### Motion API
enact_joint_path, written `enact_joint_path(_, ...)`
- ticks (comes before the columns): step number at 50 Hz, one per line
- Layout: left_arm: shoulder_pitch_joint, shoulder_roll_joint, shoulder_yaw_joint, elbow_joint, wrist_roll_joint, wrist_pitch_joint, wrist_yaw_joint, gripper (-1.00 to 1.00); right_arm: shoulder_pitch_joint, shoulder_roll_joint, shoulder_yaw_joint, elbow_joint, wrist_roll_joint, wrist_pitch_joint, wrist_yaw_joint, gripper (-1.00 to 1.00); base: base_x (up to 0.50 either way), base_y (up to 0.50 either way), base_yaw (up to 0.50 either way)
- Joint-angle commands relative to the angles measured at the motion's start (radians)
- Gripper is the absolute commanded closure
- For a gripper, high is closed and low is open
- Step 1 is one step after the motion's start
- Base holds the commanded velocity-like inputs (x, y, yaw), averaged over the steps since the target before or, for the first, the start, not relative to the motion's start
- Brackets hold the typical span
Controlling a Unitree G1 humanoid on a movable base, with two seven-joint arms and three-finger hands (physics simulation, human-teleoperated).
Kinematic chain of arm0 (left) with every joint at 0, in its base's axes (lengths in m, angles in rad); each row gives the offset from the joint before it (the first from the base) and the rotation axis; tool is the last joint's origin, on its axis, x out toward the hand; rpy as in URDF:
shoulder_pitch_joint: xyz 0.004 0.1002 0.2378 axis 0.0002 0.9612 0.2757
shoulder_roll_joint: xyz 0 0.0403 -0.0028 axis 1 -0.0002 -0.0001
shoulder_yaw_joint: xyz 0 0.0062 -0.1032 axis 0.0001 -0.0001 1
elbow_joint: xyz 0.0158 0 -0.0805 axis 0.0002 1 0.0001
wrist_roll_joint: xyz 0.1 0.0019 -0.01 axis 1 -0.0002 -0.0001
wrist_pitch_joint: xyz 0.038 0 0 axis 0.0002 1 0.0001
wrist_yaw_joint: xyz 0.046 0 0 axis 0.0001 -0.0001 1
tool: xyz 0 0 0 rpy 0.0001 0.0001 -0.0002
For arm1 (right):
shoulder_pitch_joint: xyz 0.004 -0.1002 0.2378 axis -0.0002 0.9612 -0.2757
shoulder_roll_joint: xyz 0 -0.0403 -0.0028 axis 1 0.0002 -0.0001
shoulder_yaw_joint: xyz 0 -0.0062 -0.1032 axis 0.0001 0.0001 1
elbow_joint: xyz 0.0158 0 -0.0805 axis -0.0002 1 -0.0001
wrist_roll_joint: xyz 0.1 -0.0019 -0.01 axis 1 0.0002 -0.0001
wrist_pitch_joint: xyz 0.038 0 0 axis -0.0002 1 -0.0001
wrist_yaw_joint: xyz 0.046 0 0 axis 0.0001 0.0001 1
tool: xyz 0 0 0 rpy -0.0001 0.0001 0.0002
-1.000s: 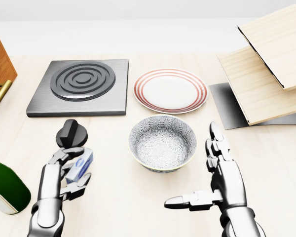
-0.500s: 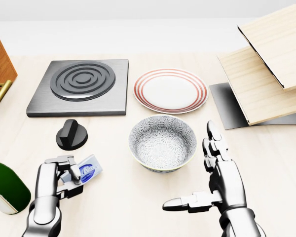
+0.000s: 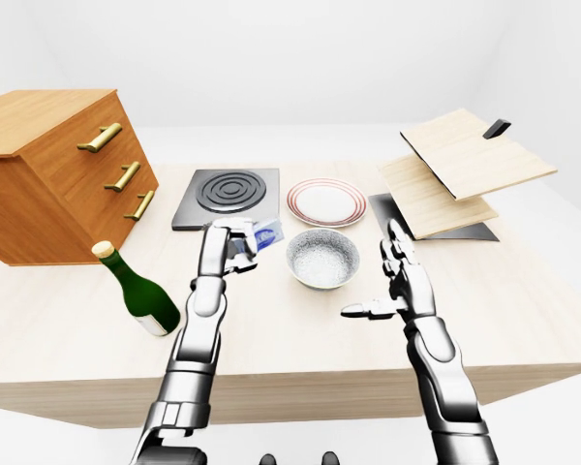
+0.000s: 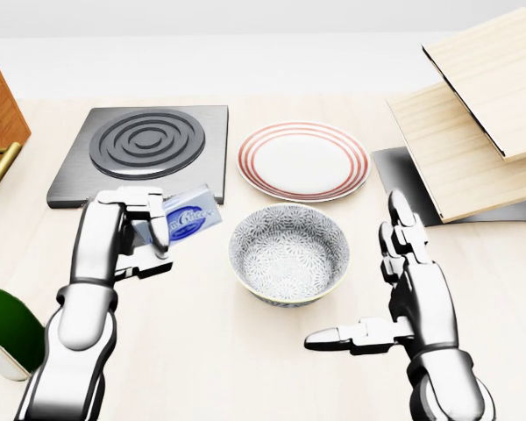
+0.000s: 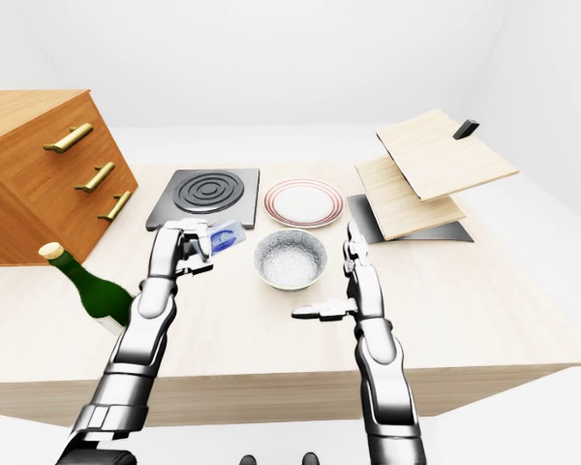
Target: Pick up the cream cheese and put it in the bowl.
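Observation:
My left hand (image 4: 158, 232) is shut on the cream cheese (image 4: 189, 217), a small blue-and-white box held tilted above the table, just left of the bowl. The patterned grey bowl (image 4: 289, 253) stands empty below the red-rimmed plate in the head view. My right hand (image 4: 394, 289) hovers open to the right of the bowl, fingers up and thumb pointing left, holding nothing.
A black hob (image 4: 145, 153) lies at upper left, with a red-striped plate (image 4: 303, 160) beside it. Wooden boards (image 4: 478, 114) on a dark rack fill the upper right. A green bottle (image 3: 136, 291) and a wooden drawer chest (image 3: 53, 170) stand at the left.
My left hand has risen and moved up-right with the cream cheese, nearer the bowl, and now hides the black knob. The right hand drifted slightly right.

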Motion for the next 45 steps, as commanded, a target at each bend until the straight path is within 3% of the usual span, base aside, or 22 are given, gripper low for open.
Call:
enact_joint_path(1, -0.086, -0.057, -0.06, -0.173, 0.175, 0.062, -0.087, 1.0, -0.049, -0.026, -0.034, -0.067, -0.001, 0.0, 0.001, -1.0, 0.0, 0.0, 0.0)
enact_joint_path(7, -0.103, -0.088, -0.097, -0.221, 0.25, 0.088, -0.111, 1.0, -0.033, -0.021, -0.035, -0.107, -0.005, 0.0, 0.006, -1.0, 0.0, 0.0, 0.0)
enact_joint_path(11, -0.09, -0.124, -0.144, -0.209, 0.337, 0.054, -0.109, 1.0, -0.023, -0.019, -0.038, -0.128, -0.002, 0.0, 0.012, -1.0, 0.0, 0.0, 0.0)
enact_joint_path(18, -0.114, -0.171, -0.175, -0.149, 0.43, 0.029, -0.106, 1.0, -0.014, -0.021, -0.05, -0.114, 0.01, 0.0, 0.02, -1.0, 0.0, 0.0, 0.0)
enact_joint_path(22, -0.162, -0.171, -0.179, -0.056, 0.487, 0.0, -0.092, 1.0, -0.005, -0.021, -0.056, -0.095, 0.016, 0.0, 0.024, -1.0, 0.0, 0.0, 0.0)
enact_joint_path(36, -0.371, -0.166, -0.164, 0.333, 0.666, 0.0, 0.047, 1.0, 0.014, -0.026, -0.075, -0.086, 0.043, 0.0, 0.04, -1.0, 0.0, 0.0, 0.0)
enact_joint_path(45, -0.383, -0.156, -0.158, 0.353, 0.664, 0.0, 0.0, 1.0, 0.007, -0.03, -0.088, -0.043, 0.058, 0.0, 0.043, -1.0, 0.0, 0.0, 0.0)
